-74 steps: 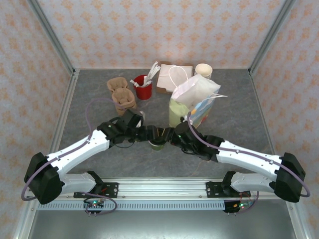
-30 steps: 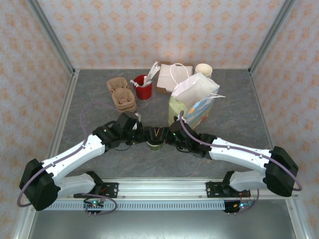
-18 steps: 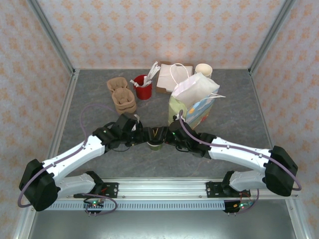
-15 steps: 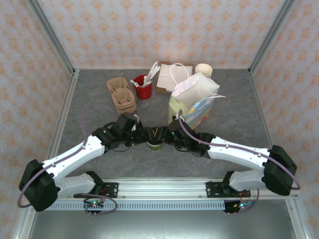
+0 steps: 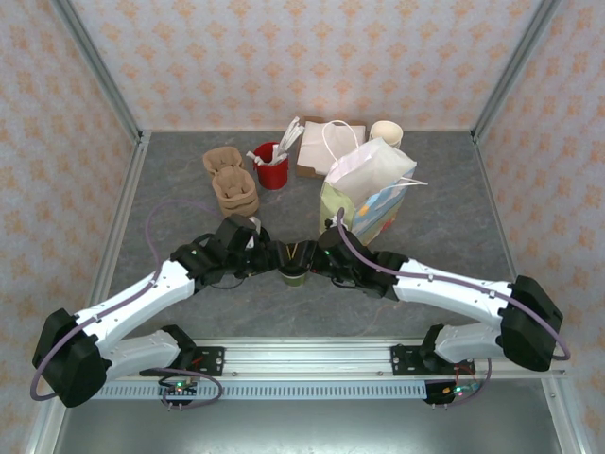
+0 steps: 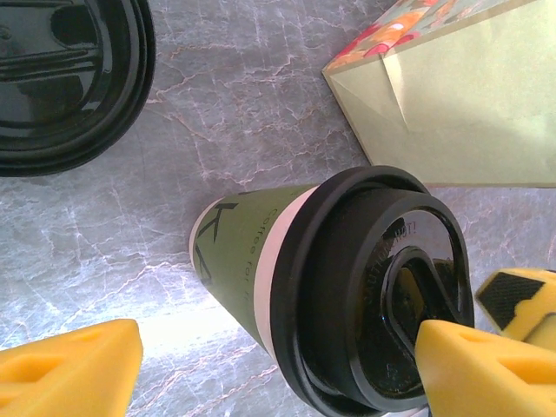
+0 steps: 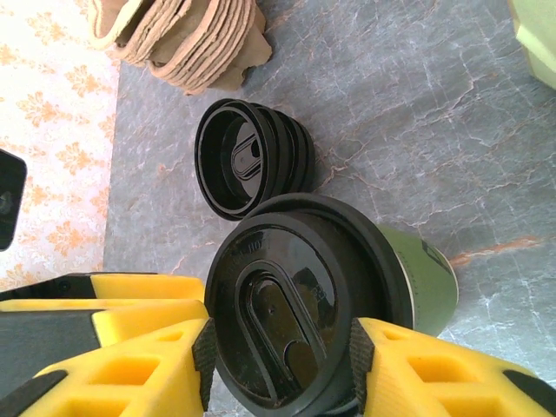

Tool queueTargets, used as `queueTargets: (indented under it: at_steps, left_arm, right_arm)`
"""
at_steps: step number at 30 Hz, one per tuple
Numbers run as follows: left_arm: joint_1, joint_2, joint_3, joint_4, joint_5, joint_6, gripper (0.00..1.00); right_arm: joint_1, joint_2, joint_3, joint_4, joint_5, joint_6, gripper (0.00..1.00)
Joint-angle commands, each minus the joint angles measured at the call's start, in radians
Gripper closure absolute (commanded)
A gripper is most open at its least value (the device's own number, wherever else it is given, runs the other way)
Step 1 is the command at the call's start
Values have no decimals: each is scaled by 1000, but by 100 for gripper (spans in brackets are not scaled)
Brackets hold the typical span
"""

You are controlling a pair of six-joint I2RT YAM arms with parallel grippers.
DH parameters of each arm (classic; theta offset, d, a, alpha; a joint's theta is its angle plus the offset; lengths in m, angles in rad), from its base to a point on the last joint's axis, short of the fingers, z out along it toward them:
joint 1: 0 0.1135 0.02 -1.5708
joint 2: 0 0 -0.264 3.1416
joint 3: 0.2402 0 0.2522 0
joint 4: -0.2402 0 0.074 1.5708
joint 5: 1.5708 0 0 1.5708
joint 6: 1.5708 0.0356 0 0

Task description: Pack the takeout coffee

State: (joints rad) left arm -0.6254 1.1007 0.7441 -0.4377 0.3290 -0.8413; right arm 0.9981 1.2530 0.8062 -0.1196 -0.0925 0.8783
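Takeout coffee [image 7: 287,321], half hidden overhead, under part-open right gripper [image 7: 282,365]; left gripper [image 6: 278,365] wide.

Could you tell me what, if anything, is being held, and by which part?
Neither gripper holds anything; the right one's part-open fingers are over the black lid of the takeout coffee.

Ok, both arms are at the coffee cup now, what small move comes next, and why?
Probably close the left pincer on the green paper coffee cup with a black plastic lid. The right pincer is at the lid's top without clamping it, while the left one's open fingers flank the cup without gripping and need to close for a lift toward the tall paper bag.
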Motion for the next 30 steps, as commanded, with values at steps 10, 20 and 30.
queueTargets:
  at_steps: [10, 20, 30]
  left_arm:
    - [12, 21, -32, 33, -25, -8, 27]
    - [12, 27, -73, 51, -5, -8, 33]
    - [12, 20, -80, 48, 0, 4, 34]
  right_arm:
    - [7, 8, 22, -81, 65, -26, 54]
    - [6, 56, 12, -86, 53, -18, 55]
    - [6, 30, -43, -104, 67, 0, 62]
